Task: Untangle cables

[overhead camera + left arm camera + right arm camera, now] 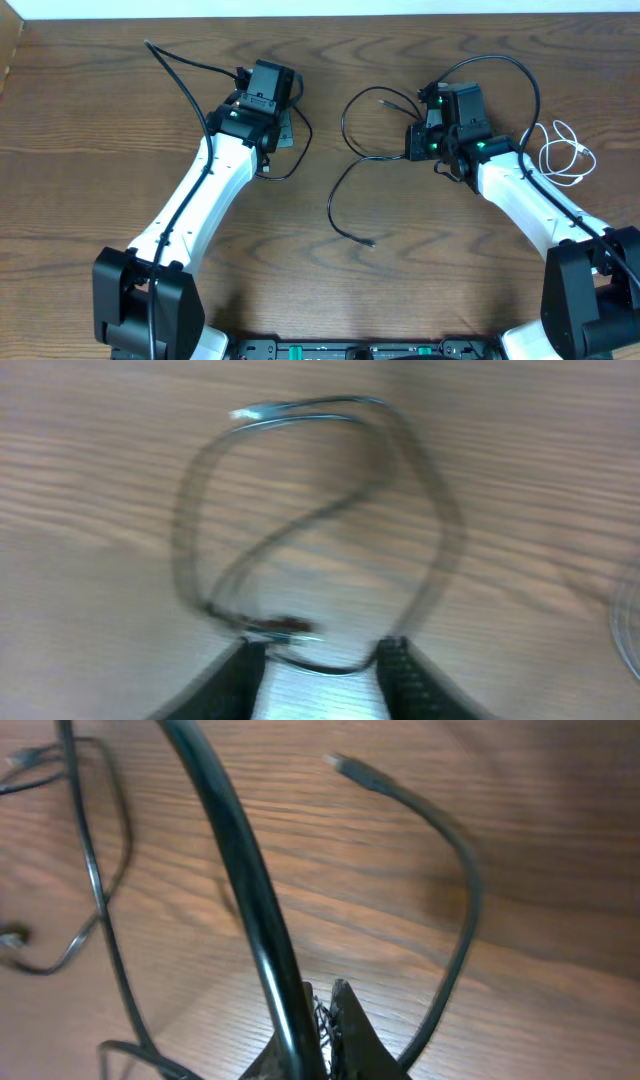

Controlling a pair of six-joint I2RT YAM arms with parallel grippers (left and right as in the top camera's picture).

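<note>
The long black cable snakes across the middle of the table, one plug lying free near the front. In the right wrist view my right gripper is shut, and the cable arcs past its right finger to a free plug. From overhead, that cable runs into the right gripper. My left gripper stands over a small black loop. In the blurred left wrist view the loop lies ahead of the left gripper. Its jaws stand apart, and a strand crosses between the tips. The white cable lies coiled at the far right.
Thicker black arm cables loop above the right wrist and trail off behind the left arm. The table's back edge runs close behind both grippers. Both arm bases stand along the front edge.
</note>
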